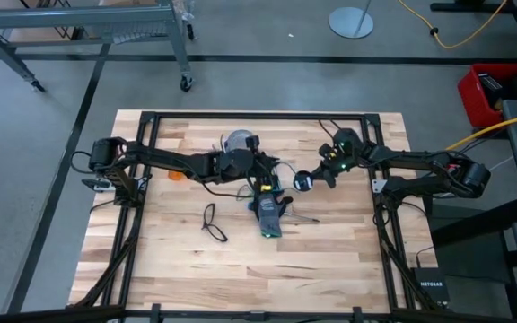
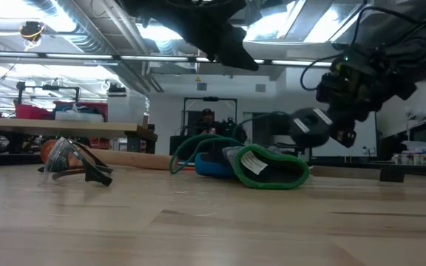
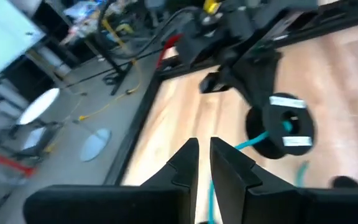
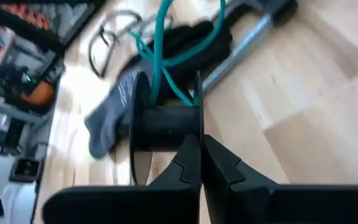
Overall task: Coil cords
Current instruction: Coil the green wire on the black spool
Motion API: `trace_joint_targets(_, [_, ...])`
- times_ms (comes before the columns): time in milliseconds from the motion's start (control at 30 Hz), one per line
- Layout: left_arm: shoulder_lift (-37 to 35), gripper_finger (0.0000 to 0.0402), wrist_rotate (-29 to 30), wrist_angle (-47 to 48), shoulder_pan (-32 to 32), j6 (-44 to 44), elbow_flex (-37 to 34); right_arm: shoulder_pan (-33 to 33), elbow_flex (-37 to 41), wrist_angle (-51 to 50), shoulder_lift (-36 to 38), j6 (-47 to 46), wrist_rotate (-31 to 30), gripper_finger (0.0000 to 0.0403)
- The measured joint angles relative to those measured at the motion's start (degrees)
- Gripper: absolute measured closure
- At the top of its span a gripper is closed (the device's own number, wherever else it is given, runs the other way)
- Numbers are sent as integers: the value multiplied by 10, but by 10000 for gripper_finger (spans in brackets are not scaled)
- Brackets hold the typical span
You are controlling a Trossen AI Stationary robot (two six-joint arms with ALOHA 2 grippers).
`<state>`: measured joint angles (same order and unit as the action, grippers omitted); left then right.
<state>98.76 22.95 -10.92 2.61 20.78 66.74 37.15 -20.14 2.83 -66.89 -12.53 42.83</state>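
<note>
A: Cords first: the thin teal flexible cord (image 4: 160, 56) runs from the small black plastic spool with two round flanges (image 4: 166, 127) down toward the grey-and-black fabric work glove with a green cuff (image 2: 268, 168) near the table's middle. The pair of glasses sits apart on the pale wooden butcher-block table (image 1: 169, 269), nearer the left arm's side.

B: How will they handle?

A: My guess is light and limp. The teal one sags and curls in the low view, so it will follow whatever pulls it and snag on the soft glove. The spool looks hard, smooth and rigid; the hub between the flanges is the sensible place to grip.

B: And the grippers?

A: The right gripper (image 4: 201, 163) hangs above mid-table, its fingers pinched together on the rim of one spool flange, carrying it off the wood. The left gripper (image 3: 204, 163) hovers just beside, over the glove, fingers a narrow slit apart with the teal line passing under them; I can't tell whether they pinch it.
</note>
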Motion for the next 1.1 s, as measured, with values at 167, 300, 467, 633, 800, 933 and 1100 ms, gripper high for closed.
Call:
trace_joint_targets(167, [0,394,-182,0,13,-99,0,0,0,-15,0,95,42,401])
trace_joint_targets(300, [0,397,-260,-2,26,-147,0,-16,0,-10,0,164,67,402])
trace_joint_targets(467, [0,399,-288,-19,43,-176,0,-65,0,-9,0,174,26,402])
trace_joint_targets(633, [0,397,-370,-18,54,-200,0,-116,-3,-12,0,175,-38,402])
trace_joint_targets(800, [0,399,-398,-17,48,-184,0,-160,-31,-18,0,175,-186,402])
trace_joint_targets(933, [0,397,-397,-17,44,-158,0,-186,-71,-39,0,212,-313,402])
trace_joint_targets(1100, [0,400,-364,-17,43,-137,0,-208,-130,-124,0,264,-464,402])
